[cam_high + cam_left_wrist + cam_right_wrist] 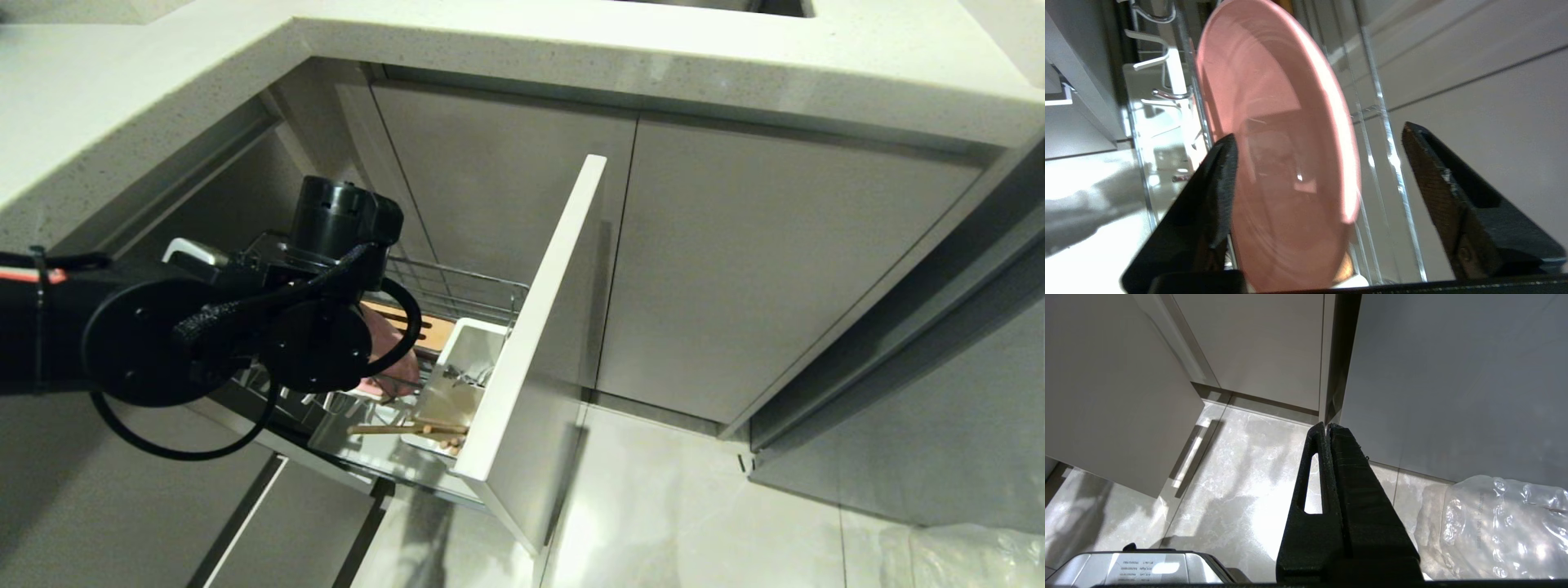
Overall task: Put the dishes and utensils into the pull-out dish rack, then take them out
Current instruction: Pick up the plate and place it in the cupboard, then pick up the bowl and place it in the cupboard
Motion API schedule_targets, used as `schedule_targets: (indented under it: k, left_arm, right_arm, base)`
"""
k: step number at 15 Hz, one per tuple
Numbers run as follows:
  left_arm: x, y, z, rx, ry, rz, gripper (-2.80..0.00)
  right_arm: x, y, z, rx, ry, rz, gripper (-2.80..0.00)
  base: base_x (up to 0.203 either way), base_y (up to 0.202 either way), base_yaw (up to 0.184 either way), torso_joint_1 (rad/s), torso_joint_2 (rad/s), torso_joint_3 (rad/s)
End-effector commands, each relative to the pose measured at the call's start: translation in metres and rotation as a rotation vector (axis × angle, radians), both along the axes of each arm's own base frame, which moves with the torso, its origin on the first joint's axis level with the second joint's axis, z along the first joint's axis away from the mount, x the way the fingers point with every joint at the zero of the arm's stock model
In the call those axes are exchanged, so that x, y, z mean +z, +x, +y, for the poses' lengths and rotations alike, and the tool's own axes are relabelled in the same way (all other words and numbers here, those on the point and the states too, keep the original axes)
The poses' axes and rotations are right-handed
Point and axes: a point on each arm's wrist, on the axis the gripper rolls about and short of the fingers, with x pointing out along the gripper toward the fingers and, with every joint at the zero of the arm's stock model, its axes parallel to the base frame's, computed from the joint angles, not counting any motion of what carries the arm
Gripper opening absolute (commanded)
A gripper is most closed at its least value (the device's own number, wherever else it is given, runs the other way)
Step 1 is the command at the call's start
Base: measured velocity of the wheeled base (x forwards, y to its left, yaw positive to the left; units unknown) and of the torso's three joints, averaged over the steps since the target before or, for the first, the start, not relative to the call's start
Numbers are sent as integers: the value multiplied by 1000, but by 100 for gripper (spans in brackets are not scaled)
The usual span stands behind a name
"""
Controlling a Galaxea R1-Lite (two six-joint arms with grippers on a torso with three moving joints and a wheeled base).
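Pull-out dish rack (457,286) stands drawn out from under the speckled countertop (571,49), its flat pale front panel (539,327) edge-on to my head camera. My left arm fills the left of that view and blocks most of the rack's interior; only a sliver of the pink plate (392,359) shows past the wrist housing.

Left gripper (1314,171): jaws spread wide, one finger on each side of the pink plate (1278,155). The plate stands on edge in the rack, tilted, near the chrome wires (1380,134). The inner finger (1220,179) sits just at the plate's face; I cannot tell if it touches. The outer finger (1437,175) is well clear of the rim. Nothing gripped.

Around it: slotted wooden strip (429,327) behind the plate, white utensil caddy (465,367) against the front panel. Chopsticks (408,427) lie roughly level across the caddy's near end, tips over its edge. Something metallic inside the caddy, too small to name. Bowl not seen; arm hides that part.

Right gripper (1327,430): jaws pressed together, empty, parked low over the pale tiled floor (1241,490). Grey cabinet doors (1249,343) ahead of it, a crumpled clear plastic bag (1502,526) on the floor beside.
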Motion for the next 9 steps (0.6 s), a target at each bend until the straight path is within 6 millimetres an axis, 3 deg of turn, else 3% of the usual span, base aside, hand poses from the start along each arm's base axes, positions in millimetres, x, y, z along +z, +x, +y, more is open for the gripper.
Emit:
schedule_targets:
  k: [1, 9]
  left_arm:
    - [11, -8, 1, -5, -20, -32, 0]
    - [46, -49, 9, -68, -45, -66, 0]
  right_arm:
    - [0, 0, 0, 0, 0, 1, -280]
    - [0, 0, 0, 0, 0, 1, -280]
  base:
    - [0, 0, 0, 0, 0, 0]
    - [0, 0, 0, 0, 0, 0]
